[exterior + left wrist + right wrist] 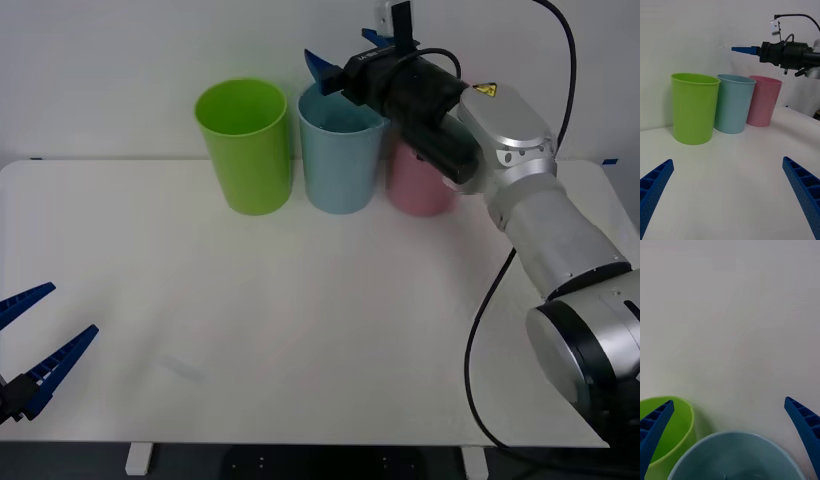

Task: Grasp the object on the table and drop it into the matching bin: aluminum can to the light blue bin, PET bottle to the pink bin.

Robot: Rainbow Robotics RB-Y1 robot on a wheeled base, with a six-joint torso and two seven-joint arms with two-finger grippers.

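Front view is showing my right claw (335,70) hanging over the mouth of the light blue bin (342,150), up at 12 o'clock on the white bench (300,330). Its fingers are standing spread wide with nothing between them; in the right wrist view they are framing the blue rim from above, with the lime green bin (672,435) sitting just beside it. I am not finding the aluminum can anywhere on the bench, and I cannot see down to the bin's floor, so I am judging, not seeing, that the can is lying inside the light blue bin and that the drop is already made.

The three bins are standing in a row at the far edge: lime green at about 11 o'clock, light blue at 12, and the pink bin (418,185) at 1 o'clock, partly hidden behind my right forearm. They are nearly touching one another.

My left claw (35,345) is waiting low at 8 o'clock near the bench's front edge, fingers spread, gripping nothing.

Next, I am thinking the right arm needs lifting straight up and drawing back toward me, keeping the fingers clear of the blue rim so no bin gets tipped.
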